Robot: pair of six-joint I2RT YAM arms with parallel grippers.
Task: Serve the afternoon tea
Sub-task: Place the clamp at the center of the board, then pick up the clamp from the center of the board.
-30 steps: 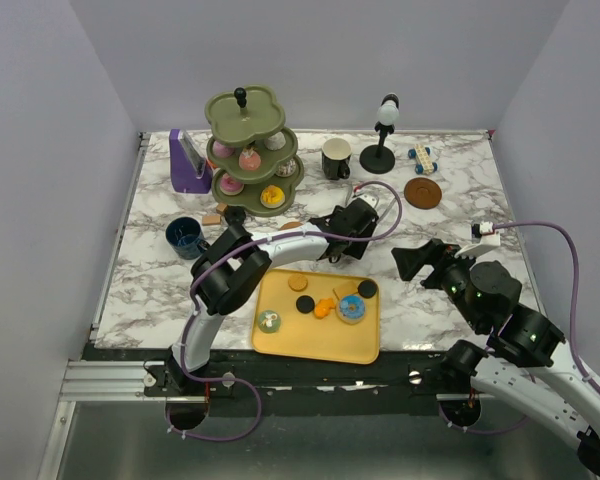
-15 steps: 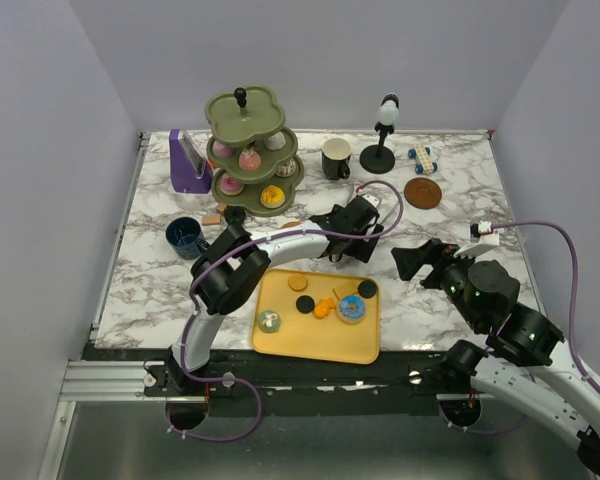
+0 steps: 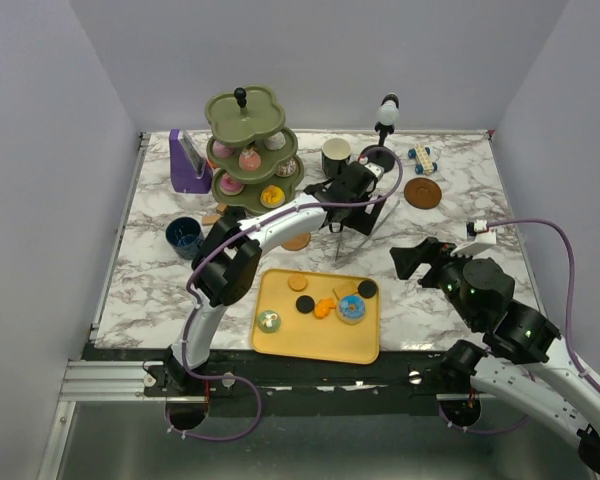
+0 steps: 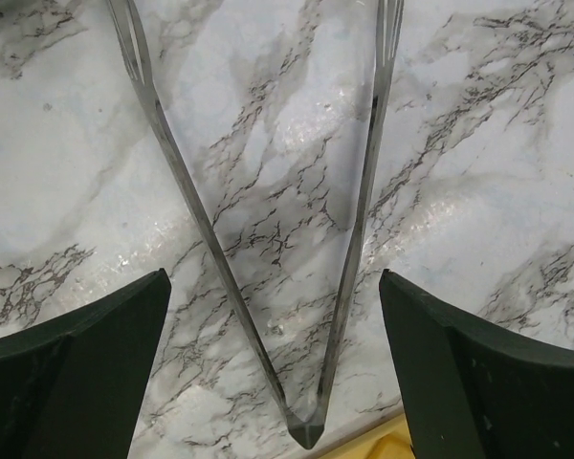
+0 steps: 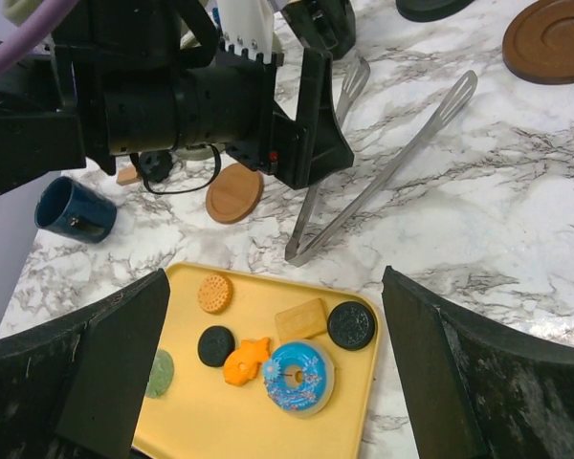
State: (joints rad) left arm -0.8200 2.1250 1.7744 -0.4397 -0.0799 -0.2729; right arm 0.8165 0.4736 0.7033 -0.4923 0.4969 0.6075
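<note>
The tongs lie loose on the tabletop just beyond the far edge of the yellow tray. Their joined end points at the tray and their two arms are spread. The left end effector hangs over them with its jaws wide apart, holding nothing, one finger on each side of the arms. The main risk is a squeeze that lands off-centre: the springy arms could twist or shoot out sideways, sliding into the pale coaster or onto the tray. The treats are split, some on the green three-tier stand near the far left corner and the rest on the tray, among them a blue doughnut and a fish-shaped biscuit. A low sweep of tongs or fingers could scatter those. The left wrist also sits close to the black mug and the black post with a white ball; how much room is left is hard to judge from above, so swinging could tip either. The right end effector is open and empty over the near right of the tabletop, and could collide if both reach for the tray.
</note>
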